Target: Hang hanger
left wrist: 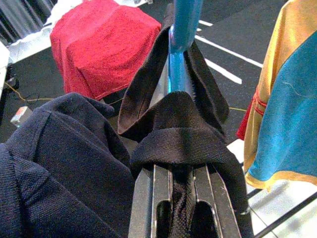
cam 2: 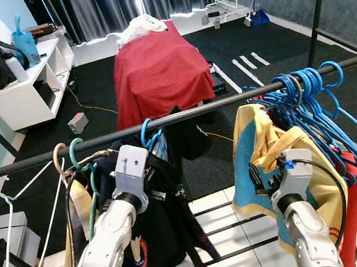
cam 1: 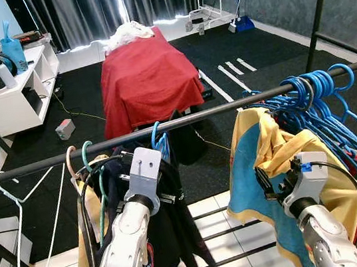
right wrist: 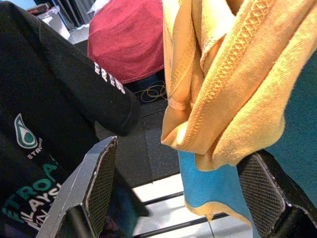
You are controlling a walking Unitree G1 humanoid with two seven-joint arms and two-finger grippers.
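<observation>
A blue hanger carries a black shirt, and its hook sits over the dark clothes rail. My left gripper is raised just under the rail and is shut on the hanger's neck through the shirt's black collar. My right gripper is open, its fingers spread wide. It hovers close to a yellow and blue shirt that hangs from the rail to the right, and nothing is held between the fingers.
A bunch of several empty blue hangers crowds the rail's right end. A white wire hanger and other clothes hang at the left. Beyond the rack stand a red-covered table and a white shelf.
</observation>
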